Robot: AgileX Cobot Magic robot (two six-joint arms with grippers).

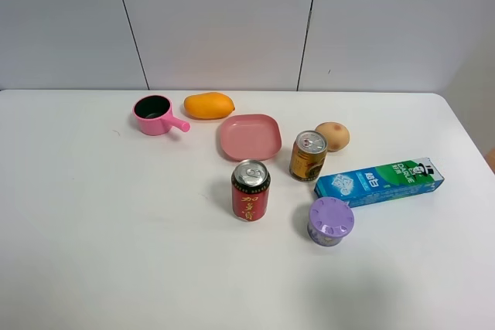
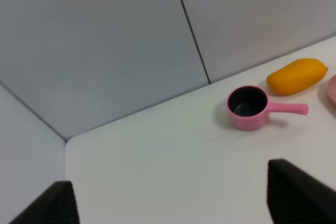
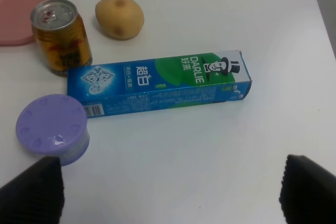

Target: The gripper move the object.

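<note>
From high up, neither of my arms shows; the toothpaste box [image 1: 379, 182] lies flat on the white counter [image 1: 93, 229] toward the right side, its near-left end just beside the purple-lidded tub [image 1: 331, 221] and close to the gold can [image 1: 308, 155]. Its long axis runs left to right with a slight tilt, the end with the top-hatted face pointing right and a little away from me. I judge the crowding at that left end the main risk: a careless push along the axis could knock the tub or tip the can

In my left wrist view, my left gripper [image 2: 173, 200] is spread wide, holding nothing, over bare counter with the pink pot [image 2: 249, 107] and mango [image 2: 296, 76] beyond; it is well away from the box

In my right wrist view, my right gripper [image 3: 170, 192] is also spread, empty, hovering short of the box [image 3: 160, 84]. The box lies crosswise to my approach, so I would close across its narrow width; grabbing off-centre could let the long box swing or slip, and the potato [image 3: 119, 17] sits just behind
</note>
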